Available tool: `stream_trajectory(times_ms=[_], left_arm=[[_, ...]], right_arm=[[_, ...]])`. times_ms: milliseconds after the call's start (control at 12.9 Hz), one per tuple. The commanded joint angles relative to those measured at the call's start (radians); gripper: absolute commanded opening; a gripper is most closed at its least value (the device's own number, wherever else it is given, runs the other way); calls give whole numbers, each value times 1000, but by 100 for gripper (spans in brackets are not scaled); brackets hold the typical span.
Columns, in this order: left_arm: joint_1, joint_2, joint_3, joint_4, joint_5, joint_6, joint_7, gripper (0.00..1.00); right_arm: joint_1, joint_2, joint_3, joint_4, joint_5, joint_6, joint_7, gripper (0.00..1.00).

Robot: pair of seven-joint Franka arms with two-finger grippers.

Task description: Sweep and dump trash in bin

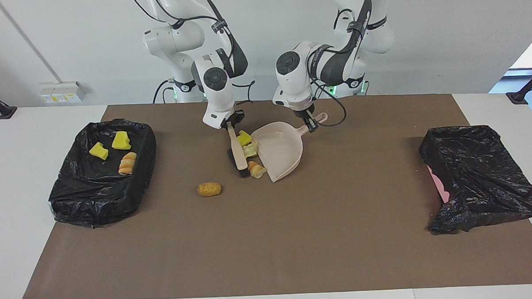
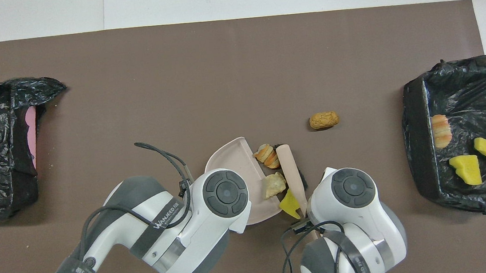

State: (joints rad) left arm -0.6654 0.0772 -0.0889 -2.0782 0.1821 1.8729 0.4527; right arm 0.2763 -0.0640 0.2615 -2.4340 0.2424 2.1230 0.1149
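We see the right gripper [image 1: 229, 124] clamped on the brush [image 1: 237, 149], left gripper [image 1: 310, 125] gripping the dustpan [image 1: 280, 150]; three trash pieces [image 1: 249, 151] at its mouth.

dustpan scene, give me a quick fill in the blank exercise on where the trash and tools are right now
1. The right pincer holds the handle of the ____.
2. The left pincer holds the handle of the ____.
3. The number of trash pieces inside the bin at the right arm's end of the table is ____.
4. The brown roll left alone on the mat lies ____ from the robots than the brush.

Missing words: brush; dustpan; three; farther
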Motion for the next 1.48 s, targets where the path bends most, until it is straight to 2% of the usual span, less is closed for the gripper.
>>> stream_trajectory(times_ms=[0, 233, 466, 855, 1010, 1166, 1399], left_arm=[[-26, -24, 14, -49, 17, 43, 23, 0], [-26, -20, 14, -51, 17, 60, 21, 0], [-23, -17, 14, -49, 16, 75, 23, 0], [-22, -16, 14, -51, 16, 100, 24, 0], [-17, -16, 14, -51, 16, 101, 24, 0], [-14, -14, 14, -51, 16, 104, 24, 0], [-13, -14, 14, -51, 13, 103, 23, 0]], right_arm=[[20, 18, -1, 61, 122, -84, -21, 0], [-5, -6, -10, 176, 173, -260, -23, 0], [-116, -100, -13, 200, 143, -363, -24, 0], [-140, -138, -8, 185, -193, -417, 6, 0], [-179, -116, -10, 196, -349, -381, -24, 0], [-253, -53, -10, 228, -426, -306, -98, 0], [-273, 114, -10, 390, -583, -291, -118, 0]])
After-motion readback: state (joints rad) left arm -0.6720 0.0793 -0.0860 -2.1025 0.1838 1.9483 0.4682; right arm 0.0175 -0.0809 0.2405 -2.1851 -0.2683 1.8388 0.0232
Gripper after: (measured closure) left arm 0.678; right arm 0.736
